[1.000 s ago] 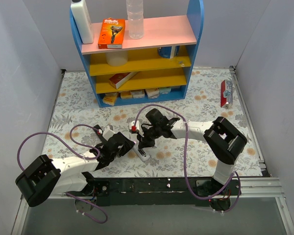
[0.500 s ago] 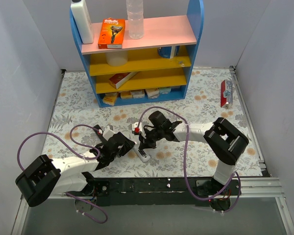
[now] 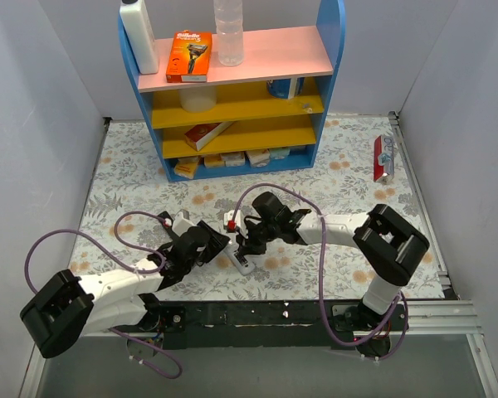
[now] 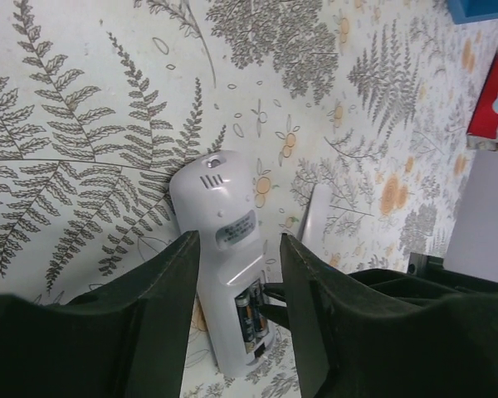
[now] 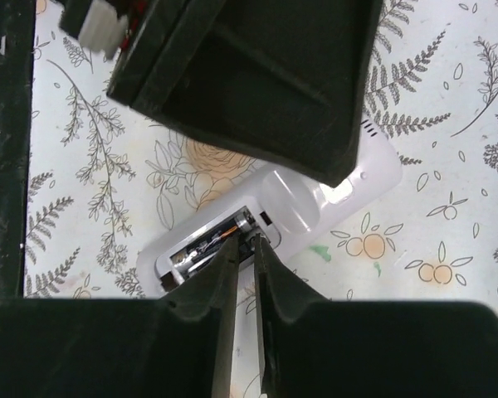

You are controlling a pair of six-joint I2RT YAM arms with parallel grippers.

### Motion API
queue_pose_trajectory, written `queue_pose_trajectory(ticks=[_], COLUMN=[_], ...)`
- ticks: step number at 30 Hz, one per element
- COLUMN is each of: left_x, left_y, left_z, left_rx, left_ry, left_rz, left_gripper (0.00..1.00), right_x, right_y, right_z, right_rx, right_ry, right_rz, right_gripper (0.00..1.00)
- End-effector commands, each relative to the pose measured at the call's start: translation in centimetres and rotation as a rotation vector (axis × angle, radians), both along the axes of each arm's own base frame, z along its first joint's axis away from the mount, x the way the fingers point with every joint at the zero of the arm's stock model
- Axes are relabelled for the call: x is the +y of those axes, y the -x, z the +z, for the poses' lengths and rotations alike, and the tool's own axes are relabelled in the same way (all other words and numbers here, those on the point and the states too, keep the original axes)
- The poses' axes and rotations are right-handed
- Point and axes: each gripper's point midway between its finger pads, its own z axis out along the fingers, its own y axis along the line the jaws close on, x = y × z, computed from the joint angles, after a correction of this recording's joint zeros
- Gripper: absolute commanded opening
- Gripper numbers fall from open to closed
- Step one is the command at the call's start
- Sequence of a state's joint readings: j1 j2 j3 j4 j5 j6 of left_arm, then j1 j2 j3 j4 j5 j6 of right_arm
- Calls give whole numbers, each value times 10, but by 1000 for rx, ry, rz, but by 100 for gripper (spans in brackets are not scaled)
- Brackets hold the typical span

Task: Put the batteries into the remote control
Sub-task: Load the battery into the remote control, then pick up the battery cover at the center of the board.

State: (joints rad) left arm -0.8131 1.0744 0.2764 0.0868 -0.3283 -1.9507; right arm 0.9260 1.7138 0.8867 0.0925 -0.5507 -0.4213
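Movement over the last second was small: the right gripper had kept low over the open battery bay of the white remote control, which had stayed put, back-up, low in the middle of the overhead frame. Its pincer stood at a thin slit, pinching nothing. The left gripper stayed spread astride the remote, with a sliver of gap on one side. I judged a cell was being nudged home, so loading looked nearly done. I counted one remote, what looked like two batteries side by side in the bay, and one slim white strip, probably the cover, just right of it.
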Motion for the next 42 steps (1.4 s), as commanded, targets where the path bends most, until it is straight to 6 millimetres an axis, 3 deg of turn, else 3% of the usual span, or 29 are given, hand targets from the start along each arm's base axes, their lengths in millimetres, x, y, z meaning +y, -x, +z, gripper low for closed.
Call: queue_pose_trajectory(ticks=[1, 6, 8, 9, 11, 13, 16, 21, 30, 39, 42], left_x=[3, 8, 13, 14, 21, 27, 33, 43, 47, 48, 48], left_y=[-6, -7, -5, -5, -4, -2, -1, -2, -1, -1, -1], left_z=[27, 41, 43, 45, 41, 43, 46, 48, 46, 46, 46], left_rx=[-59, -97, -101, -108, -108, -120, -145, -176, -185, -191, -190], left_ry=[44, 58, 50, 45, 28, 30, 23, -3, -11, -17, -15], left_rz=[29, 43, 50, 54, 70, 82, 94, 116, 122, 122, 119], left_gripper=[45, 49, 51, 52, 54, 58, 62, 70, 91, 95, 95], right_x=[3, 8, 5, -1, -16, -37, -72, -97, -90, -69, -62], right_y=[-1, -10, -17, -32, -41, -55, -54, -35, -37, -40, -40], right_z=[30, 65, 81, 83, 85, 80, 64, 32, 10, -4, -5], right_rx=[-34, -68, -63, -94, -38, -28, 51, 208, 238, 217, 224], right_ry=[-11, -63, -83, -64, -22, 32, 122, 186, 200, 202, 191], right_rz=[-27, -85, -182, -285, -460, -664, -899, -1088, -1164, -1194, -1195], right_gripper=[24, 30, 37, 39, 42, 45, 53, 56, 60, 62, 71])
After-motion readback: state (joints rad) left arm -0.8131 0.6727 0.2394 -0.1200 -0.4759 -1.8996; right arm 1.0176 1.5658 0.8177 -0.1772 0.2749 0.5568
